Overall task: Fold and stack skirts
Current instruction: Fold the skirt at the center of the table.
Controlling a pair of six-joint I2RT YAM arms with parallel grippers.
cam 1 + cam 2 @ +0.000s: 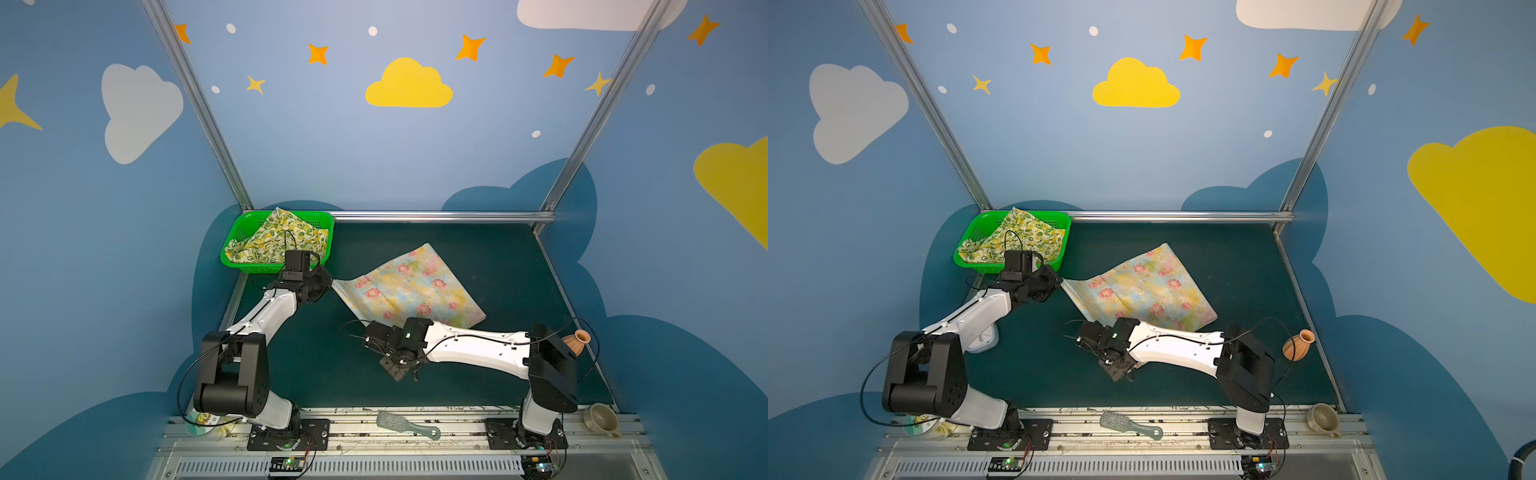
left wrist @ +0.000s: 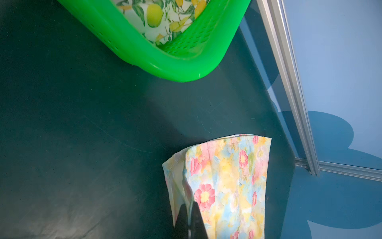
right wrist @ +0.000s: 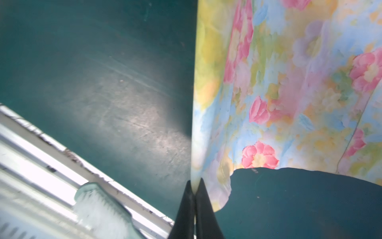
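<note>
- Overhead, in both top views, the floral skirt [image 1: 411, 286] is lying mid-desk [image 1: 478, 257], its near corners being held by the left end effector [image 1: 329, 282] and right end effector [image 1: 368, 326]; the lemon skirt [image 1: 274, 241] is sitting in the green basket [image 1: 328, 237].
- Left wrist: the left end effector [image 2: 190, 215] is pinching the floral skirt [image 2: 227, 182] at its hem.
- Right wrist: the right end effector [image 3: 195, 192] is pinching another edge of the floral skirt [image 3: 289, 82].

Lemon skirt [image 2: 157, 18] runs off the edge in the left wrist view, and the brush [image 3: 99, 209] is a little blurred in the right wrist view.
</note>
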